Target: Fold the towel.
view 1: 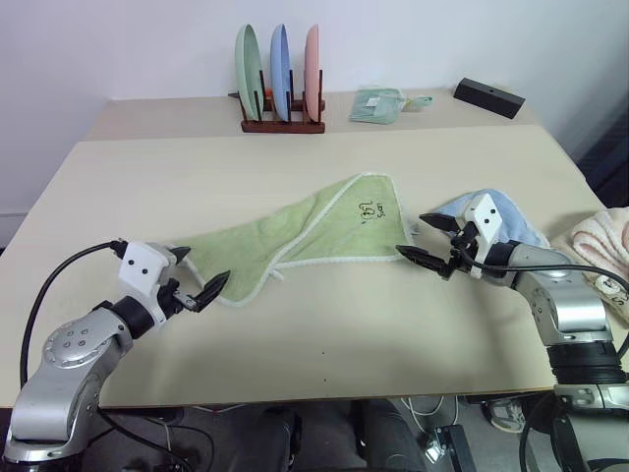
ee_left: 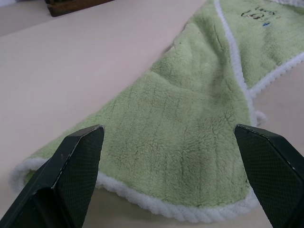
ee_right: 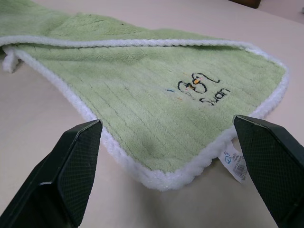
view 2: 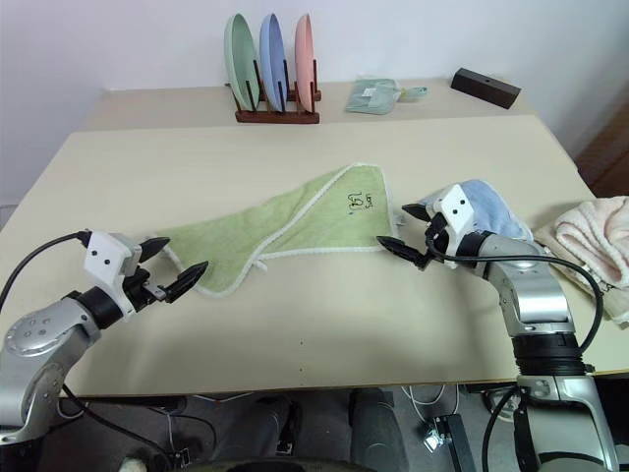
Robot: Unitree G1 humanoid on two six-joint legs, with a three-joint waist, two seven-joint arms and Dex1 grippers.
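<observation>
Left gripper (view 1: pixel 197 278) hovers wide open at the towel's (view 1: pixel 305 234) near-left end; the towel lies loosely folded across the table (view 1: pixel 295 334), its dark embroidered script too small to read. Right gripper (view 1: pixel 425 240) gapes beside its white tag (ee_right: pixel 233 162).

towel (ee_right: pixel 142 118) | dark embroidered mark, lettering not clearly readable | small white tag (ee_right: pixel 233 164), print too small
</observation>
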